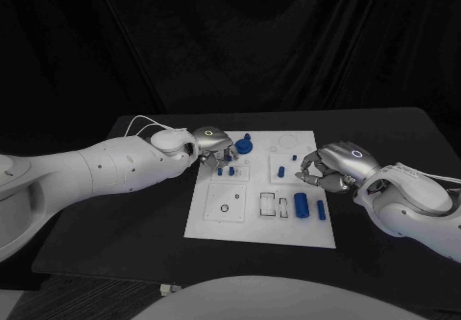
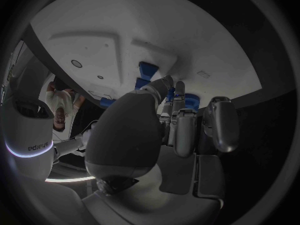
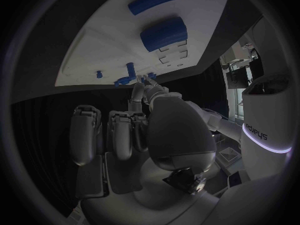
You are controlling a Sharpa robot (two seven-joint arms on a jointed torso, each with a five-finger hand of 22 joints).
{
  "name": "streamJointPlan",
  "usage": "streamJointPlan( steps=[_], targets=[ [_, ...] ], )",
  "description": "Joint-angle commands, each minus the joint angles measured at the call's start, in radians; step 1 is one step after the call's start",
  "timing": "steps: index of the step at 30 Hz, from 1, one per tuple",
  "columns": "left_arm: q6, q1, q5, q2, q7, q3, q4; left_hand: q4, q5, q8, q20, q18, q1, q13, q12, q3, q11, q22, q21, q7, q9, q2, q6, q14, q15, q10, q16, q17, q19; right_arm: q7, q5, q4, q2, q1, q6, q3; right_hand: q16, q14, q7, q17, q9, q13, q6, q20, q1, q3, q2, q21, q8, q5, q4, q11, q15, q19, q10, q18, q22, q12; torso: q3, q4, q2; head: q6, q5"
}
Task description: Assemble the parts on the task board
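In the head view the white rectangular task board (image 1: 223, 223) lies mid-table, long axis running from 6 to 12 o'clock. A blue cylindrical part (image 1: 300, 205) and a slimmer blue bar part (image 1: 321, 210) lie flat at its 4 o'clock area, both pointing 12 to 6. A blue knobbed part (image 1: 244, 145) stands upright near 12 o'clock. The left hand (image 1: 213, 145) hangs fingers-down over two small blue pegs (image 1: 226, 171); whether it touches them cannot be told. The right hand (image 1: 332, 167) hovers at the board's 3 o'clock edge, fingers curled inward, apparently holding nothing.

Left wrist view: fingers (image 2: 181, 130) lie near together, pointing at the board; blue parts are half hidden behind them.

Right wrist view: fingers (image 3: 119, 130) bent in, the cylindrical part beyond.
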State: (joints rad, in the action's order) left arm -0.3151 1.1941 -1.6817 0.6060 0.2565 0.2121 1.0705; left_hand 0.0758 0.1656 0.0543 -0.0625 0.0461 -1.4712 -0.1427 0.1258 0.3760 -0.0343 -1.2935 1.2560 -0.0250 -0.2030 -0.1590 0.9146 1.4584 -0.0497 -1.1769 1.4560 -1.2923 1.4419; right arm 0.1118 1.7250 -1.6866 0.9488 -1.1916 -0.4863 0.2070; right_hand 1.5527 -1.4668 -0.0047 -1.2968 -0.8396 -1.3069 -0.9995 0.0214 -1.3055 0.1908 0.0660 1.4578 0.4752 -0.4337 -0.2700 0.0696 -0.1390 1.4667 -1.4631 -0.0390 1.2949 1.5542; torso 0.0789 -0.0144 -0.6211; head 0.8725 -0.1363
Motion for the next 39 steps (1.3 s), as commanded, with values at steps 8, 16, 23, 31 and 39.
streamJointPlan(
  steps=[8, 16, 23, 31, 39],
  targets=[
    [-0.007, -0.003, -0.002, 0.003, -0.005, -0.001, -0.005, 0.007, -0.029, 0.007, -0.001, 0.023, 0.017, 0.018, -0.028, 0.06, -0.005, -0.185, -0.016, 0.023, 0.028, -0.005, -0.06, 0.043, 0.003, 0.017, 0.001, -0.069, -0.01, 0.023, 0.002, 0.001, -0.001, 0.003, 0.012, -0.001, -0.016, -0.087, 0.0, -0.191, 0.0, -0.264, -0.007, -0.004, -0.02, 0.052, 0.008, -0.021, -0.029, -0.022, 0.006, 0.001, 0.007, 0.035, -0.108, 0.004, 0.229, 0.017, -0.0002, 0.0, 0.0, 0.0, 0.0],
    [-0.071, -0.003, -0.002, 0.025, -0.008, -0.001, -0.001, 0.007, -0.027, 0.008, -0.002, 0.022, 0.016, 0.02, -0.032, 0.06, -0.01, -0.186, -0.014, 0.026, 0.031, -0.009, -0.069, 0.043, 0.005, 0.022, 0.002, -0.069, -0.009, 0.026, 0.002, -0.003, 0.009, 0.003, 0.012, -0.001, -0.017, -0.087, 0.0, -0.188, 0.001, -0.264, -0.008, -0.004, -0.021, 0.052, 0.008, -0.022, -0.03, -0.022, 0.006, 0.001, 0.007, 0.035, -0.108, 0.004, 0.229, 0.017, -0.0003, -0.0002, 0.0, 0.0, 0.003],
    [-0.105, 0.014, -0.002, 0.066, -0.012, -0.001, 0.023, 0.007, -0.026, 0.011, -0.003, 0.023, 0.014, 0.019, -0.029, 0.059, -0.008, -0.185, -0.017, 0.028, 0.032, -0.012, -0.066, 0.043, 0.006, 0.015, 0.001, -0.067, -0.01, 0.022, 0.002, -0.022, 0.03, 0.001, -0.023, -0.001, -0.017, -0.087, 0.0, -0.188, 0.001, -0.264, -0.007, -0.004, -0.022, 0.052, 0.01, -0.021, -0.031, -0.022, 0.007, 0.001, 0.007, 0.035, -0.108, 0.004, 0.229, 0.017, -0.0001, -0.0001, 0.001, 0.0, 0.001],
    [-0.161, 0.07, -0.002, 0.161, -0.027, -0.001, 0.104, -0.001, -0.028, 0.021, 0.003, 0.026, -0.006, 0.007, -0.015, 0.063, 0.008, -0.182, -0.029, 0.029, 0.031, -0.016, -0.044, 0.042, -0.004, 0.0, -0.001, -0.064, -0.014, 0.028, 0.002, -0.037, 0.044, -0.04, -0.068, -0.001, -0.024, -0.084, 0.005, -0.173, 0.028, -0.264, -0.008, -0.009, -0.047, 0.06, 0.04, -0.038, -0.061, -0.017, 0.019, 0.001, 0.012, 0.027, -0.108, 0.0, 0.223, 0.017, -0.0005, -0.0004, 0.0, 0.0, 0.006],
    [-0.177, 0.143, -0.002, 0.276, -0.026, -0.001, 0.241, 0.001, -0.027, 0.027, 0.01, 0.046, -0.006, 0.003, -0.034, 0.071, 0.012, -0.154, -0.14, 0.034, 0.034, -0.038, -0.016, -0.005, -0.004, 0.091, -0.058, 0.026, -0.072, 0.033, 0.002, -0.029, 0.052, -0.125, -0.106, -0.001, -0.065, -0.067, 0.013, -0.093, 0.113, -0.036, -0.039, -0.016, -0.083, 0.072, 0.079, -0.117, -0.128, 0.002, 0.021, -0.006, 0.02, -0.007, 0.04, -0.016, 0.198, -0.193, -0.0006, -0.0002, 0.0, 0.0, 0.011]
  ],
)
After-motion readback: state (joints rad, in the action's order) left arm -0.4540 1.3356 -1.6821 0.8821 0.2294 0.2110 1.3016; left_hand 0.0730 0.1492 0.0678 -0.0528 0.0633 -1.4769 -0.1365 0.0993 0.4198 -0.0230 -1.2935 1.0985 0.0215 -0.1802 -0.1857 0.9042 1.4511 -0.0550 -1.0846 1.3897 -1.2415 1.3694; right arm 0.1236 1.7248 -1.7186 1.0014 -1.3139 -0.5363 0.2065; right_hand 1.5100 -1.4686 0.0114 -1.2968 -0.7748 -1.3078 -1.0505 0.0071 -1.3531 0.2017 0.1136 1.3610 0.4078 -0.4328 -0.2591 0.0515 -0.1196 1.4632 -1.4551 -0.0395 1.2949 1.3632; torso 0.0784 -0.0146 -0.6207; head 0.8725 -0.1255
